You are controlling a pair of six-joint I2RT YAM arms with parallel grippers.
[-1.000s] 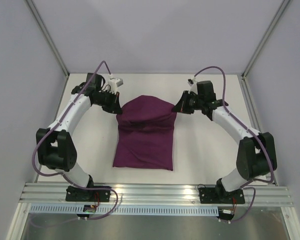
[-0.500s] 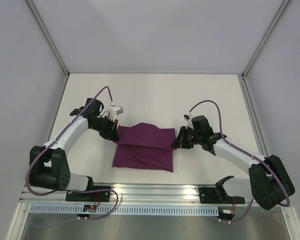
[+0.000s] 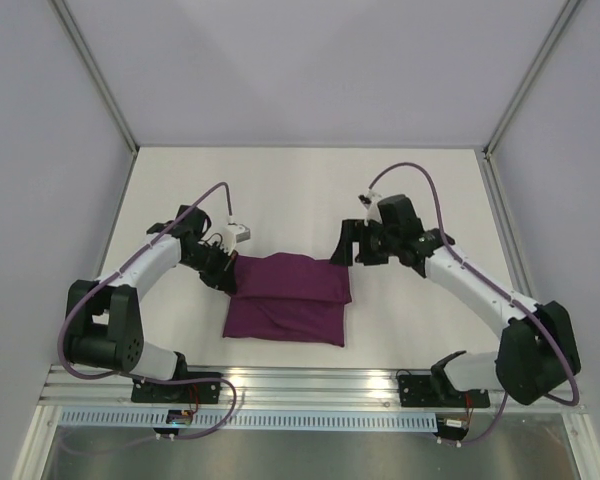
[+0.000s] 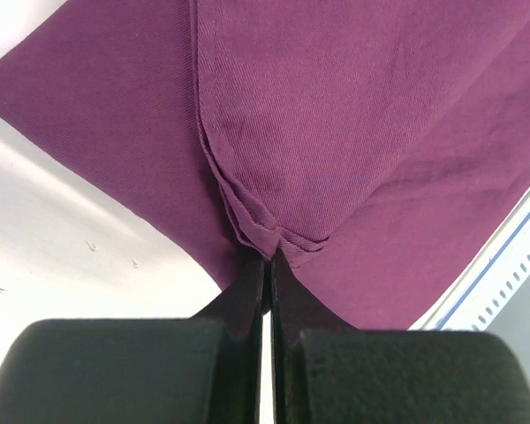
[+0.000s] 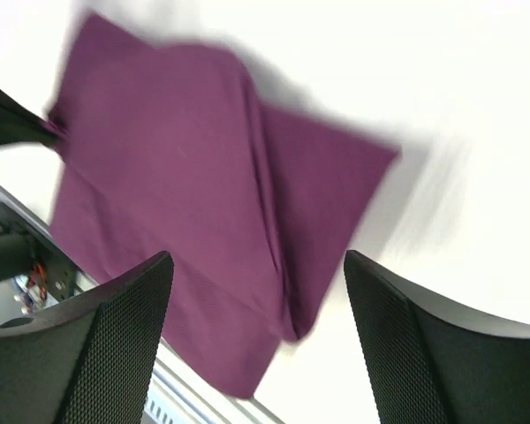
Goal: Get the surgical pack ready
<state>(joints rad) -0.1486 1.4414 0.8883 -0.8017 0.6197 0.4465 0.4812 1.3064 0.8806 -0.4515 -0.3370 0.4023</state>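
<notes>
The surgical pack shows only as a dark-purple cloth (image 3: 285, 298), folded over into a wide low bundle on the white table. My left gripper (image 3: 230, 272) is shut on the folded left corner; in the left wrist view the fingertips (image 4: 267, 258) pinch several layers of the cloth (image 4: 336, 132). My right gripper (image 3: 348, 250) hangs open just above and behind the right top corner. In the right wrist view its jaws (image 5: 256, 261) stand wide apart, with the cloth (image 5: 185, 203) lying free below them.
An aluminium rail (image 3: 310, 385) runs along the near edge just in front of the cloth. The white table (image 3: 310, 180) stretches behind it to the back wall, and frame posts (image 3: 98, 85) stand at the rear corners.
Both grippers carried the cloth's far edge toward the near side, folding it over. The right gripper then opened, let go of its corner and lifted back. The left stayed shut.
</notes>
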